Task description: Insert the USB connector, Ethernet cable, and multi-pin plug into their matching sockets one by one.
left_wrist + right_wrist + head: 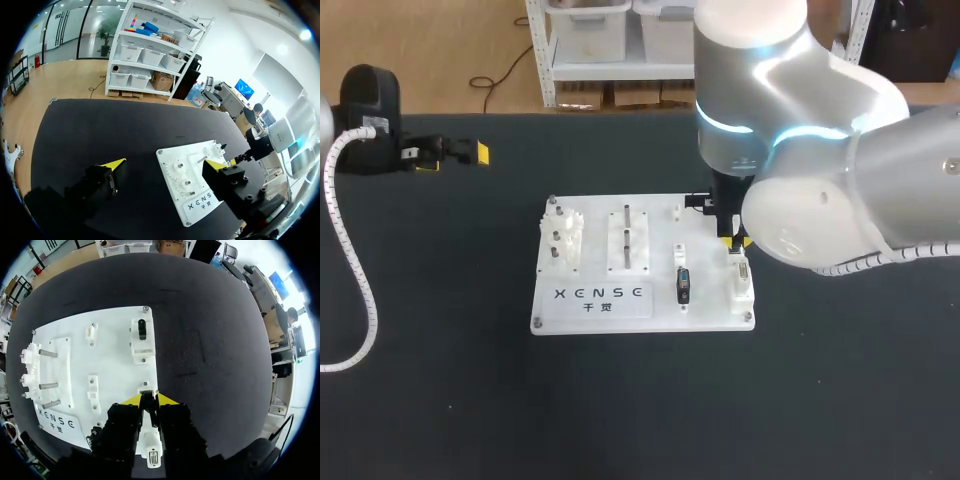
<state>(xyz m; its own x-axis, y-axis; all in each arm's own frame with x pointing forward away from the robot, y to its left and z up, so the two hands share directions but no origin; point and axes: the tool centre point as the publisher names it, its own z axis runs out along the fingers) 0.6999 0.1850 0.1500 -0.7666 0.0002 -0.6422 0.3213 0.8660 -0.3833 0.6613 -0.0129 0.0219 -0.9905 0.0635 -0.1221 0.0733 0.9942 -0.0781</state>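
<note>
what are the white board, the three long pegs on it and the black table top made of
White board: likely plastic; opaque, even white, dull sheen. Pegs: probably metal; grey with bright glints. Table top: matte fabric or rubber mat, hard to tell which; black, slightly speckled, no reflections.

We see even, diffuse light from above in the head view. The right arm (pixel 800 120) shell at the upper right is overexposed, with a cyan glow along its ring. The black table (pixel 440 400) reads matte and dark. The white board (pixel 590 312) at centre is bright, and the shadows on it are short and soft. In both wrist views we note strong fisheye bending: the board's straight edges curve and the table's edge bows.
</note>
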